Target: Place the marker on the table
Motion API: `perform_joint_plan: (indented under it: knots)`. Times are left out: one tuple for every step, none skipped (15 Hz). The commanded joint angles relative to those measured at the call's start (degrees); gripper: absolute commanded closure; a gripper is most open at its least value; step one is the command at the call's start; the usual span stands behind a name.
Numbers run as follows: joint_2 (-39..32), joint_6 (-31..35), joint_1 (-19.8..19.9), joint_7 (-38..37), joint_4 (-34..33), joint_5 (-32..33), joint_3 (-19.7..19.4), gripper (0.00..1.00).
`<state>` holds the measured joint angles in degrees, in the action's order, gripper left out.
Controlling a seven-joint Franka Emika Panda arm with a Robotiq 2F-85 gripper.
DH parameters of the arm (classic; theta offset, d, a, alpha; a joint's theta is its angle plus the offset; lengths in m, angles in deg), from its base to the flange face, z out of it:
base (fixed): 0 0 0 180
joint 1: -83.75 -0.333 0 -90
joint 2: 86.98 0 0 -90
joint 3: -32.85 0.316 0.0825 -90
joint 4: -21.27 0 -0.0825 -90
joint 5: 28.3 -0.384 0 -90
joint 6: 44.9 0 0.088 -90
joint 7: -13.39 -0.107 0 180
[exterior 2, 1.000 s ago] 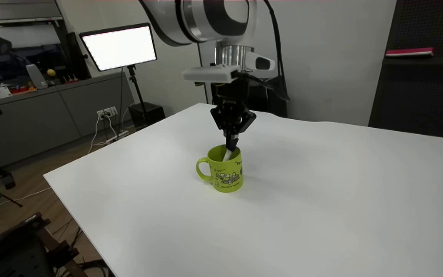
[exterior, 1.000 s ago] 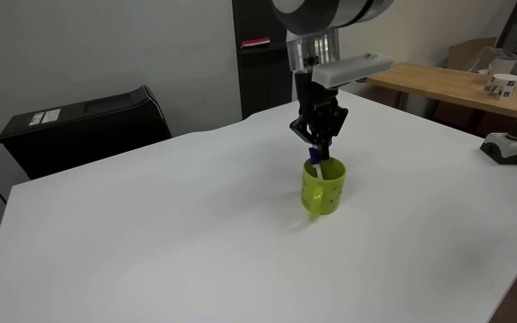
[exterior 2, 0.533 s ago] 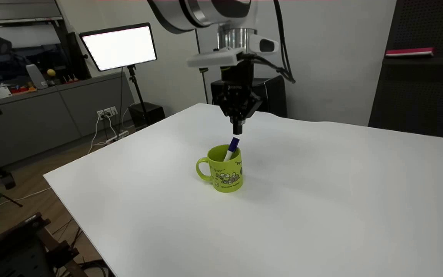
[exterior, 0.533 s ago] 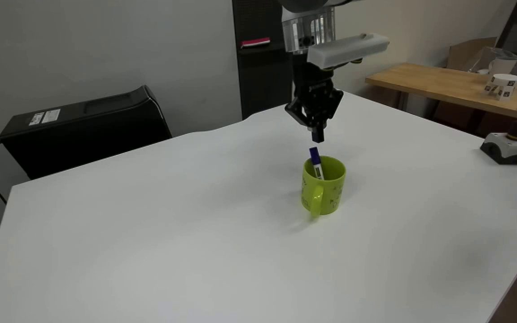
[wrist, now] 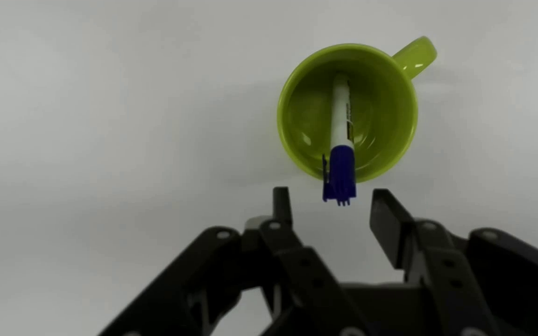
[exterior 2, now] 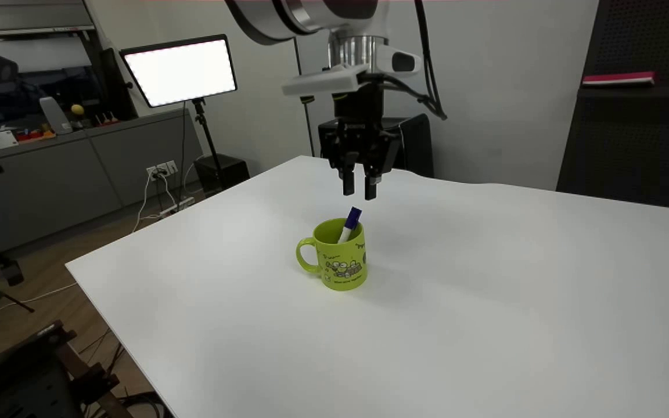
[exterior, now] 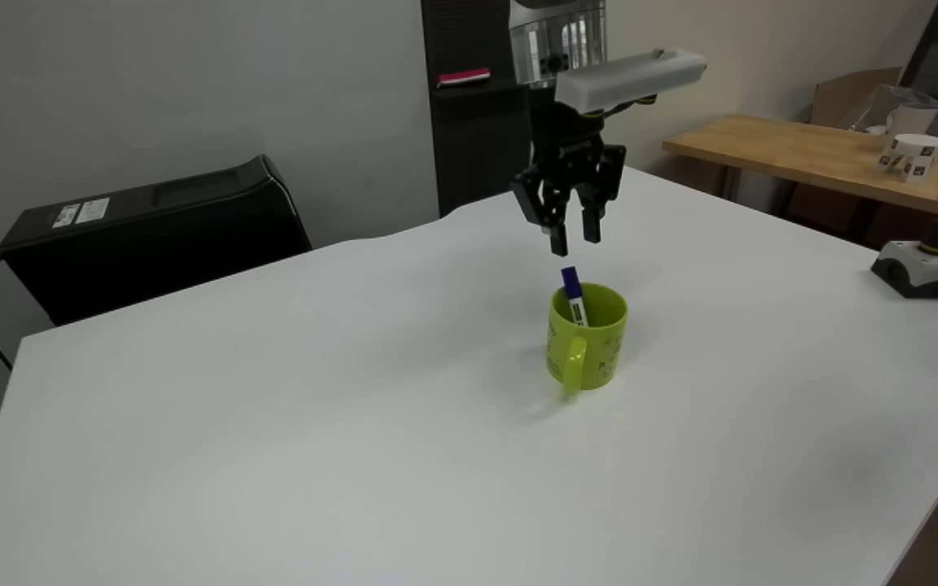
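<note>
Tilted marker [exterior 2: 349, 224] in green cup [exterior 2: 343, 264] on white bench [exterior 2: 485, 302]

The pincer [exterior 2: 359, 189] is parted partway, holding nothing, near the blue cap [wrist: 342, 170] yet apart. The marker leans right in an exterior view; in both exterior views the green cup hides its lower end, dim in the wrist view, and the frame's top cuts off the arm [exterior 2: 355, 51]. Printing [wrist: 350, 130] too small to read.

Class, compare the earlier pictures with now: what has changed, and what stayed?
The gripper has risen clear of the mug; half a second ago it looked shut, and now it is open. Whether it had gripped the marker is unclear. The marker still leans inside the unmoved mug.
</note>
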<state>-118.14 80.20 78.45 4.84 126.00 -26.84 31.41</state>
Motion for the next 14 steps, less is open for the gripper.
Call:
perform_joint_plan:
  knots:
    - [0.0, -1.4, -0.2, -2.3, -0.6, 0.6, -0.2, 0.21]
    - [-0.1, -1.4, -0.1, -2.3, -0.6, 0.5, -0.2, 0.13]
    - [-0.2, -1.0, -0.2, -2.6, -0.4, 0.7, -0.3, 0.07]
    - [-0.2, -0.6, -0.3, -2.7, -0.3, 0.8, -0.3, 0.02]
    - [-0.3, -0.5, -0.3, -2.8, -0.2, 0.8, -0.3, 0.00]
    - [-0.4, -0.5, -0.2, -2.7, -0.2, 0.6, -0.2, 0.00]
    - [-0.5, -0.5, -0.2, -2.7, -0.1, 0.5, -0.2, 0.00]
    - [-0.6, -0.5, -0.2, -2.7, 0.0, 0.4, -0.1, 0.00]
    - [-0.7, -0.6, -0.2, -2.7, 0.1, 0.4, -0.1, 0.00]
    - [-0.7, -0.5, -0.1, -2.7, 0.1, 0.3, -0.1, 0.00]
    - [-0.9, -0.5, -0.1, -2.6, 0.2, 0.2, -0.1, 0.00]
    - [-1.0, -0.5, -0.1, -2.6, 0.3, 0.1, -0.1, 0.00]
    - [-1.1, -0.5, 0.0, -2.6, 0.3, 0.1, -0.1, 0.00]
    - [-1.2, -0.5, 0.0, -2.5, 0.3, 0.0, -0.1, 0.00]
